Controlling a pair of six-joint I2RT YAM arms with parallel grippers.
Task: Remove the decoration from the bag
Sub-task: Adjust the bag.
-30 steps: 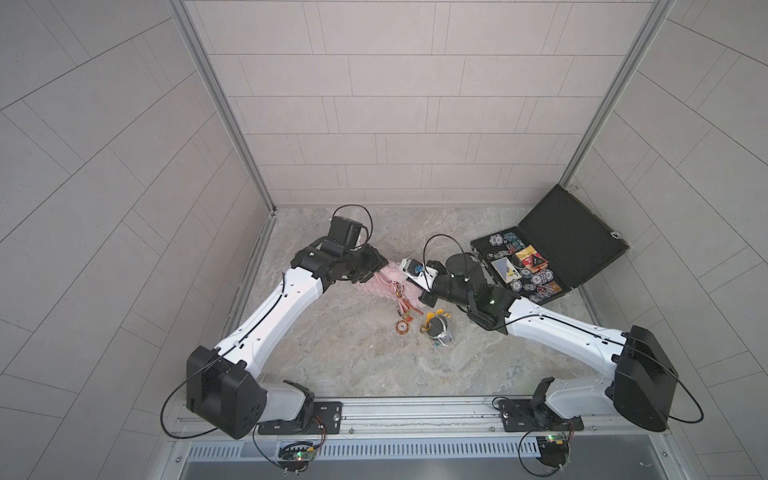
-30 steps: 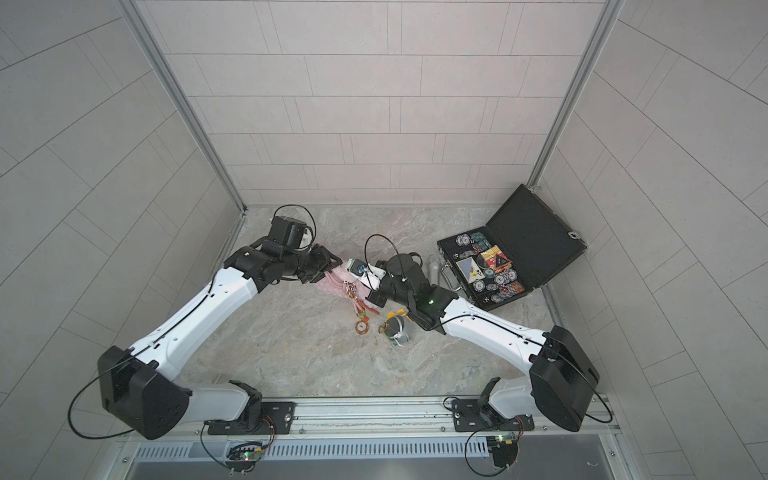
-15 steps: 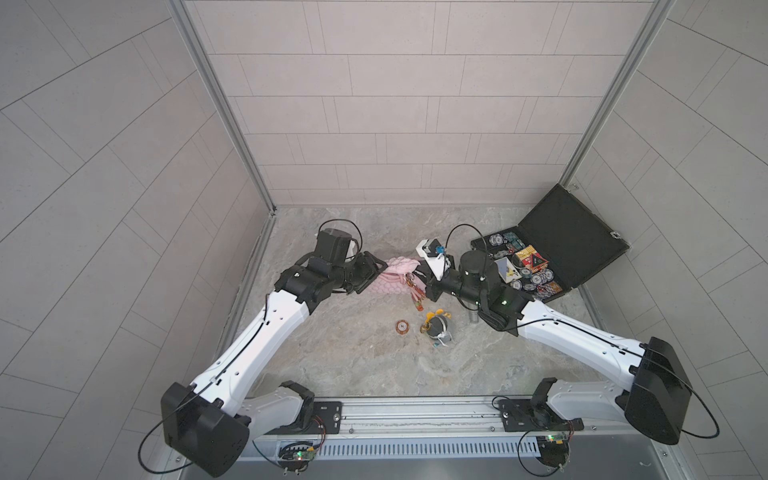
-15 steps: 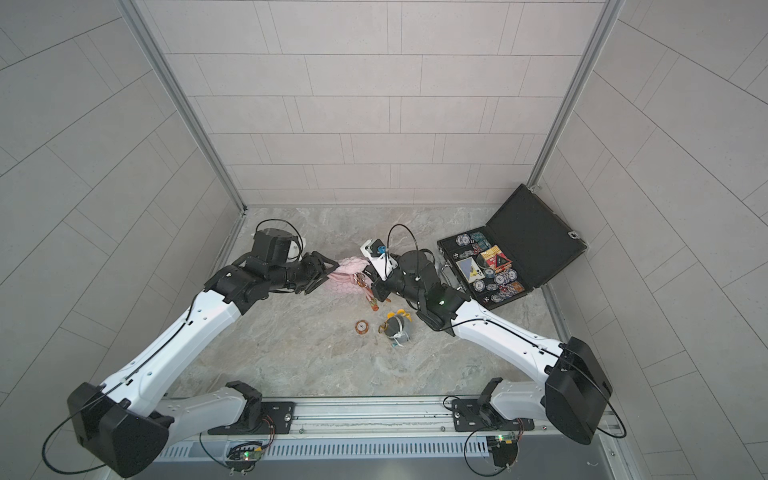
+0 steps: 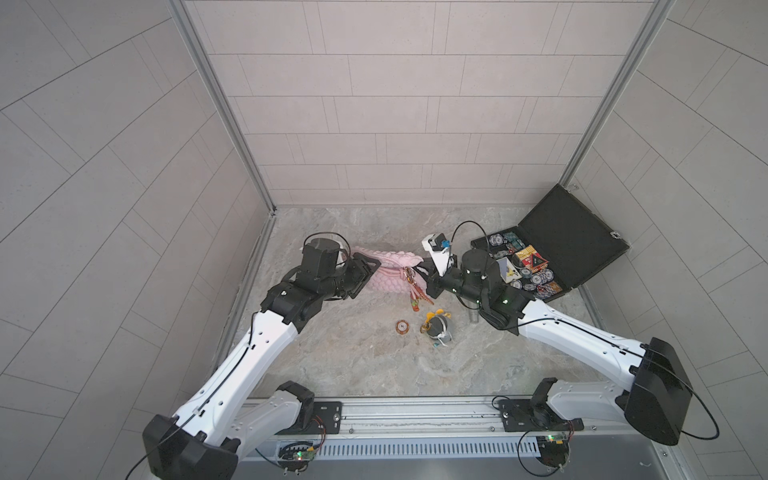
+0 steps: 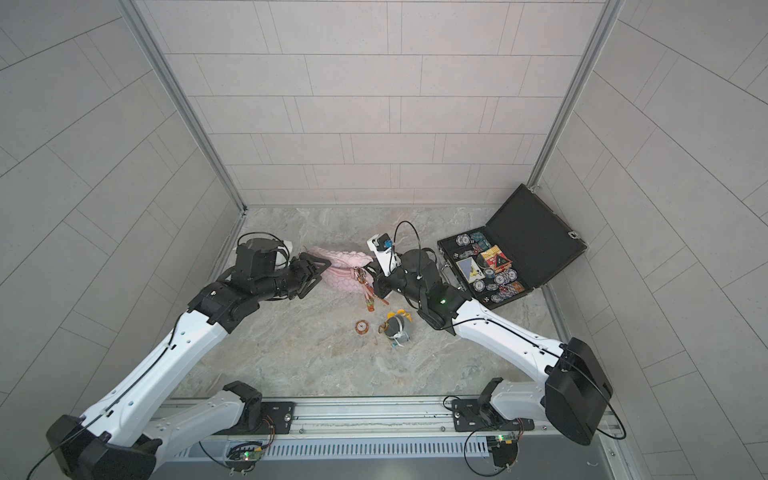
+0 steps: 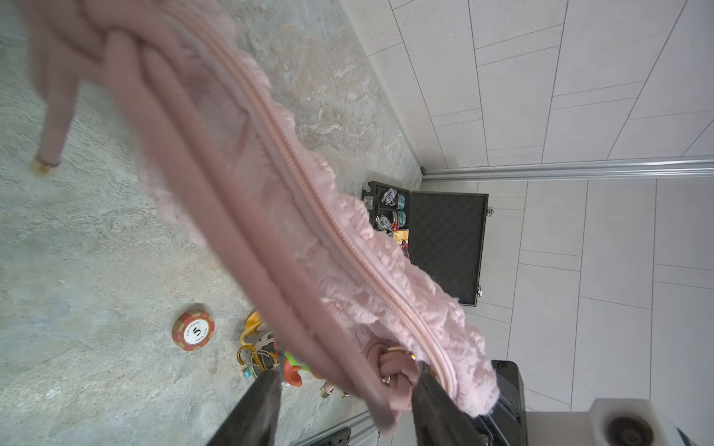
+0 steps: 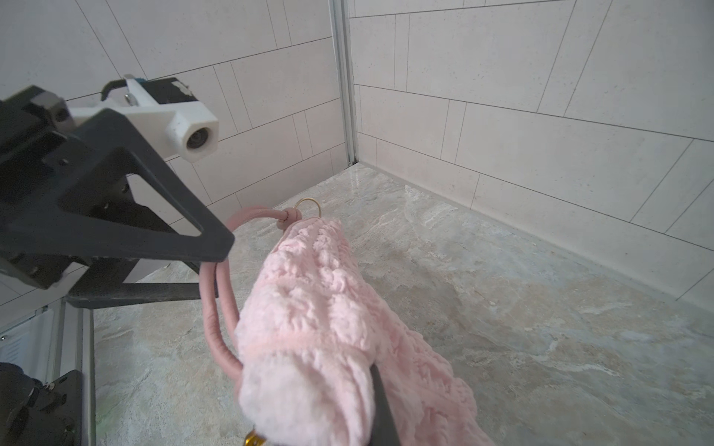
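bag: the pink bubbly bag is found at the far middle of the marble floor, stretched left-to-right between the two claws

right gripper: the right gripper is clamped tight on the fluffy right end of the bag. In the right wrist view, fabric is seen bunched up against one dark finger

left gripper: the left gripper is held at the bag's left end with its jaws spread apart. The cord straps are seen running between them, but actual contact can't be told tbh

decoration: a bunch of charms is hung off the strap knot at the bag's right end, just left of the right gripper, dangling toward the near side

loose stuff: a poker chip marked 5 and a grey plush keychain are laid side by side on the floor, near of the bag and apart from it

case: a black case is propped open at the far right, packed with chips and cards
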